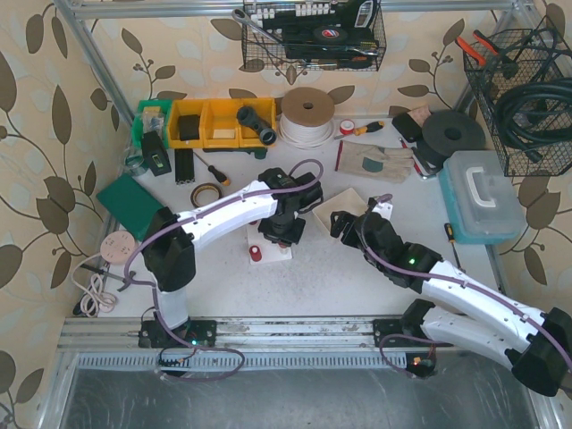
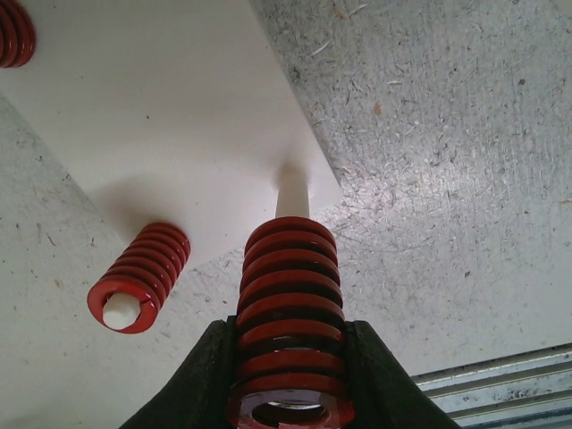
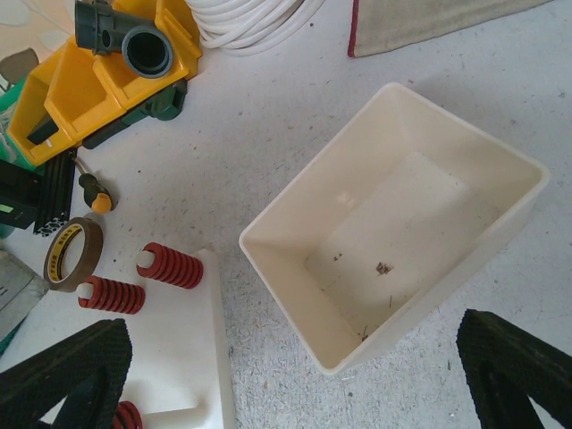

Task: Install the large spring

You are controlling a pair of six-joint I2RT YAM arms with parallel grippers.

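Note:
The large red spring (image 2: 288, 304) is clamped between the black fingers of my left gripper (image 2: 288, 375), which is shut on it. Its far end meets a bare white peg (image 2: 292, 192) at the edge of the white base plate (image 2: 161, 107). Whether the peg has gone into the coils, I cannot tell. A smaller red spring (image 2: 141, 273) sits on a neighbouring peg. In the top view the left gripper (image 1: 284, 231) hovers over the plate (image 1: 273, 248). My right gripper (image 3: 290, 375) is open above an empty cream bin (image 3: 393, 223), with nothing between its fingers.
The right wrist view shows red springs (image 3: 174, 264) on the plate (image 3: 174, 357), a tape roll (image 3: 71, 253), a screwdriver (image 3: 94, 192) and yellow bins (image 3: 98, 76). White cord coil (image 1: 307, 116), gloves (image 1: 375, 161) and a plastic case (image 1: 481, 197) lie further back.

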